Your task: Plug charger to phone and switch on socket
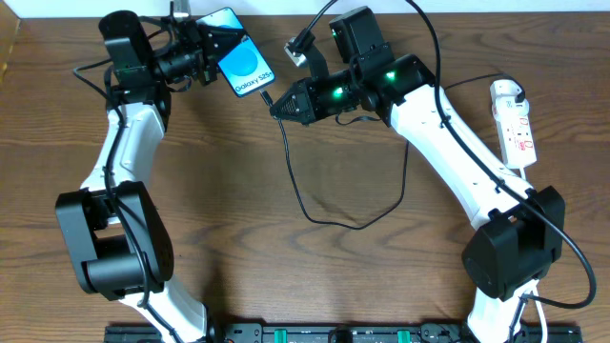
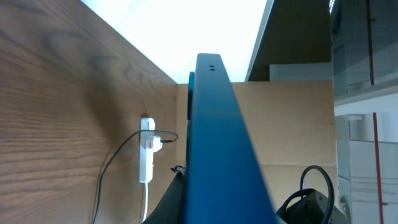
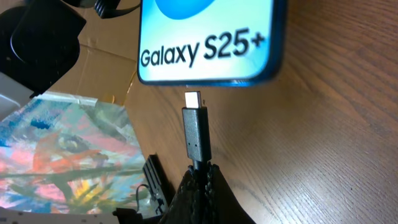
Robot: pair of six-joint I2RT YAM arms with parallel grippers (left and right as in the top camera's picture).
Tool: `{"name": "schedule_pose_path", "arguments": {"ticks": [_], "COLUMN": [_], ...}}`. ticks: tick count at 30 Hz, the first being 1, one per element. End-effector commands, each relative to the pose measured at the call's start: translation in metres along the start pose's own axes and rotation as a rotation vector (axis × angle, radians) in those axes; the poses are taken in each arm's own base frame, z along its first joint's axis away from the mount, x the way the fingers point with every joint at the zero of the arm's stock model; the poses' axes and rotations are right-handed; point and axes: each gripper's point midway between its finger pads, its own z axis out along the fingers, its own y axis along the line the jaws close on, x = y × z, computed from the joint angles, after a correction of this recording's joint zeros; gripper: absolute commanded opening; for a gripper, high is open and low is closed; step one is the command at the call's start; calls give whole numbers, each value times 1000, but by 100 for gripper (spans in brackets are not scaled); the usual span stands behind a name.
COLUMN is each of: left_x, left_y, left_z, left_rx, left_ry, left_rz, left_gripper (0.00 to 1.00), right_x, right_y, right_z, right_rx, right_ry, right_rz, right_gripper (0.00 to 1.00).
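Phone (image 1: 245, 63) sits clamped in the left gripper (image 1: 212, 42), raised off the table (image 1: 362, 286). Right gripper (image 3: 200, 175) is pinched tight on the charger (image 3: 196, 130) connector, whose metal tip juts out ahead of it, just short of the phone's lower edge. Plugging in is the step in hand, and it likely calls for a straight, well-aligned push. Only the right wrist view shows that gap. The overhead view shows the socket (image 1: 515, 119) roughly in line with the connector tip.
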Motion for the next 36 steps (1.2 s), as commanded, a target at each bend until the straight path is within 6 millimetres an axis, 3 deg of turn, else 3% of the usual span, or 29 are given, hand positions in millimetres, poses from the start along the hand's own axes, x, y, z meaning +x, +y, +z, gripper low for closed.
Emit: {"name": "schedule_pose_path", "arguments": {"ticks": [1, 23, 36], "left_x": [4, 9, 26], "left_y": [-8, -10, -13], "left_z": [3, 4, 21], "left_rx": [15, 25, 33], "left_ry": [23, 53, 107], "left_rz": [15, 49, 53], "left_gripper": [7, 7, 7], "right_x": [3, -3, -16], "right_y": [3, 5, 4], "right_z": [4, 4, 3], "right_rx": [-17, -24, -6], "right_ry": [14, -8, -57], "right_rz": [8, 14, 6], "right_gripper": [1, 1, 1]}}
